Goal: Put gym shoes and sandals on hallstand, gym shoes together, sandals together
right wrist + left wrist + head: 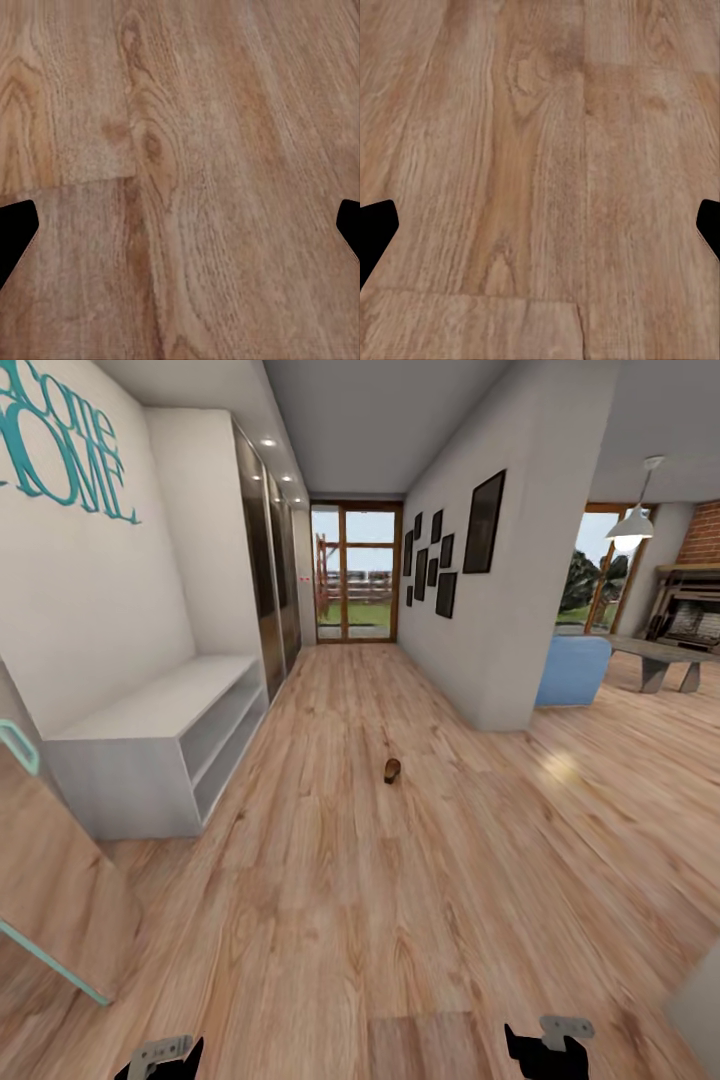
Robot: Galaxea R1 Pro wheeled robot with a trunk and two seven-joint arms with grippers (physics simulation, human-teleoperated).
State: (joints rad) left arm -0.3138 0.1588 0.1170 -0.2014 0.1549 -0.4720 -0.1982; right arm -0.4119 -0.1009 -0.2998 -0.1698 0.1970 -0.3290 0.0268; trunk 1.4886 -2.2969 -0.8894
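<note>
- Left hand [160, 1057], at 7 o'clock in the head view: fingers spread, holding nothing.
- Hallstand [160, 735] at 9 o'clock, shelves bare.
- One brown sandal [392, 769] on the corridor floor [400, 900], near centre.
- Right hand [547, 1050], at 5 o'clock: spread, holding nothing.

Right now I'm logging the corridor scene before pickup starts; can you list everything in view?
Small brown sandal-like object: one, brown, on the floor mid-corridor; too small to be sure.
Pale-grey hallstand with bench top and open shelves: one, against the left wall.
Light brown wood-plank floor: whole corridor.
Teal wall lettering: above the hallstand.
Black picture frames: several, right wall.
Glass door: far end.
Blue armchair: one, at right.
Left gripper, right gripper: black fingers wide apart, above the floor.
</note>
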